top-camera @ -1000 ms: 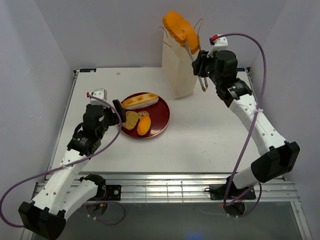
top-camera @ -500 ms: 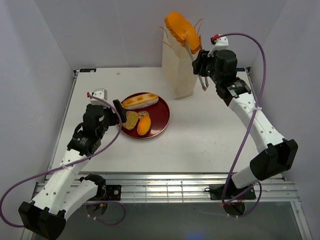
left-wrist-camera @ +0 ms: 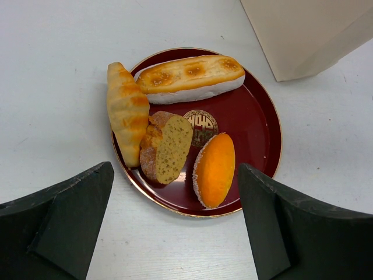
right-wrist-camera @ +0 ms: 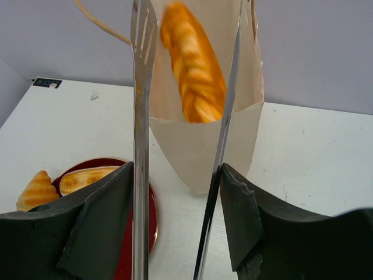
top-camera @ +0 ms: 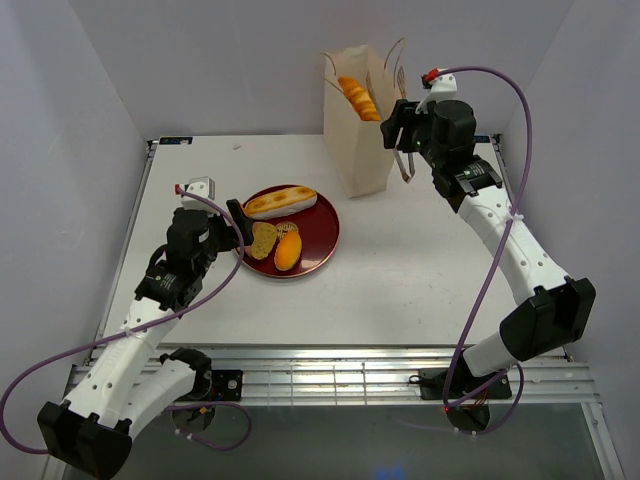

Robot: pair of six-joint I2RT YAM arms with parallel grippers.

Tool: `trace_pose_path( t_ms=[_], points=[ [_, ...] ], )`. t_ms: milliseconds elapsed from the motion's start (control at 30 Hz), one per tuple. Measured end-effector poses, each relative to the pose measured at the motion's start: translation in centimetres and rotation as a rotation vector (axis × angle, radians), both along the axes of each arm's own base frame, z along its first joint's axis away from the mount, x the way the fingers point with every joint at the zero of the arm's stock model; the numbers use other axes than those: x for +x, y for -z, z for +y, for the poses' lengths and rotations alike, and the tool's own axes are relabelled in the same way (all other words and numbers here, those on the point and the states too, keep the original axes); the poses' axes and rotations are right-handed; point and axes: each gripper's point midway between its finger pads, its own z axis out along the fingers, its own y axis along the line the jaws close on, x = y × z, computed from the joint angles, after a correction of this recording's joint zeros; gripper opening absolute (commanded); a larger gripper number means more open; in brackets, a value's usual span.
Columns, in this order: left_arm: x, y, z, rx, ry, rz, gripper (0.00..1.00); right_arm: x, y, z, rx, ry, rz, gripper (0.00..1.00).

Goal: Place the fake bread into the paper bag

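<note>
The paper bag [top-camera: 357, 140] stands upright at the back of the table. A golden ridged piece of fake bread [top-camera: 358, 97] sits in its open mouth; in the right wrist view it [right-wrist-camera: 193, 65] hangs between the spread arms of the metal tongs [right-wrist-camera: 140, 116], touching neither. My right gripper [top-camera: 399, 127] holds the tongs with its jaws apart beside the bag's top. The dark red plate [top-camera: 322, 236] holds a long roll [left-wrist-camera: 189, 76], a croissant [left-wrist-camera: 127, 111], a cut slice [left-wrist-camera: 169, 146] and an orange oval [left-wrist-camera: 214, 169]. My left gripper [left-wrist-camera: 175, 233] is open and empty at the plate's near-left edge.
White walls close in the table on the left, back and right. The bag's thin brown handles [top-camera: 397, 52] stick up near the tongs. The right arm [top-camera: 510, 240] reaches over the table's right side. A metal rail [top-camera: 340, 375] runs along the near edge.
The tongs have opened and let go of the orange bread they held above the bag. The bread has dropped into the bag's mouth. The left arm has not moved.
</note>
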Motion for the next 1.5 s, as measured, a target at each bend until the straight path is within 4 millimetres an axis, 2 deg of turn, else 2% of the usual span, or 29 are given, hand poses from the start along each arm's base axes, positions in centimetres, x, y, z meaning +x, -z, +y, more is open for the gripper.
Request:
trace_pose_path(
  t_ms=[500, 767, 900, 1100, 1133, 1167, 1233, 1333, 1500],
  points=[
    [0.1, 0.2, 0.0, 0.003, 0.0, 0.006, 0.97, -0.4, -1.1, 0.4, 0.018, -0.042, -0.028, 0.64],
    [0.2, 0.4, -0.1, 0.005, 0.0, 0.012, 0.97, -3.0, -3.7, 1.3, 0.049, -0.141, -0.079, 0.63],
    [0.2, 0.4, 0.0, 0.008, -0.004, 0.013, 0.98, -5.3, -3.7, 1.6, 0.064, -0.205, -0.079, 0.61],
    [0.3, 0.4, 0.4, 0.015, -0.024, 0.01, 0.98, -8.7, -1.3, 2.8, 0.073, -0.342, -0.027, 0.62],
    [0.3, 0.4, 0.4, 0.016, -0.026, 0.01, 0.95, -9.3, -0.6, 3.1, 0.073, -0.367, -0.015, 0.62],
    [0.3, 0.4, 0.5, 0.017, -0.027, 0.01, 0.9, -9.9, 0.2, 3.3, 0.072, -0.389, 0.003, 0.61],
    [0.3, 0.4, 0.5, 0.02, -0.027, 0.009, 0.88, -11.0, 2.1, 3.8, 0.069, -0.425, 0.042, 0.61],
    [0.3, 0.4, 0.5, 0.025, -0.025, 0.008, 0.95, -12.8, 5.3, 4.7, 0.06, -0.475, 0.11, 0.61],
    [0.3, 0.3, 0.8, 0.03, -0.038, 0.003, 0.95, -15.4, 11.0, 6.0, 0.032, -0.534, 0.222, 0.62]
  ],
)
